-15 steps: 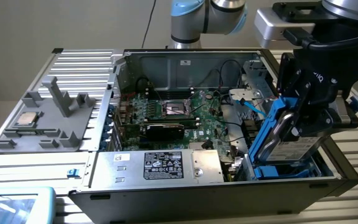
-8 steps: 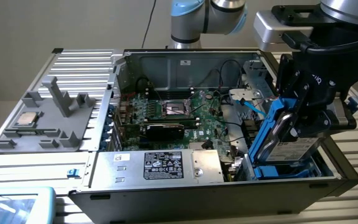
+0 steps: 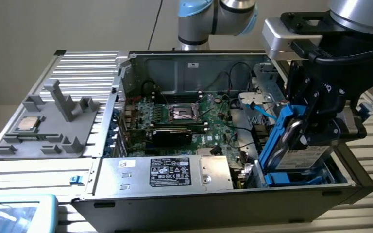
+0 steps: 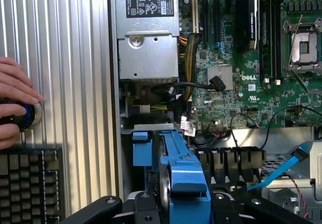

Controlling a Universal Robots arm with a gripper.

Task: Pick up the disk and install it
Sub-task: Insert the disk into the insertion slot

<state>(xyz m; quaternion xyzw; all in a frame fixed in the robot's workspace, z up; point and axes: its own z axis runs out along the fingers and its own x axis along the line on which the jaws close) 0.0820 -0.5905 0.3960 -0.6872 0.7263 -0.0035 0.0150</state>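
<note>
Exterior view shows the gripper (image 3: 311, 133) with its jaws closed on the disk (image 3: 300, 156). The disk stands on its edge, a little tilted, and reaches down from the jaws toward six o'clock. Its lower end is inside the open computer case (image 3: 193, 73), in the corner at about four o'clock of the case.

From the disk, the power supply box (image 3: 173, 172) lies at nine o'clock, the motherboard (image 3: 219, 121) at ten o'clock and a blue cable (image 3: 264, 114) at eleven o'clock. Outside the case, far at nine o'clock, the grey tray (image 3: 50, 141) carries the CPU chip (image 3: 27, 124).

I count one disk, one gripper, one power supply box, one CPU chip and one blue cable.

Wrist view shows the blue carrier of the disk (image 4: 183, 178) between the two black fingers (image 4: 146, 209). It also shows one hand (image 4: 12, 100) of a person on a round button (image 4: 22, 116), near one keyboard (image 4: 30, 183).
</note>
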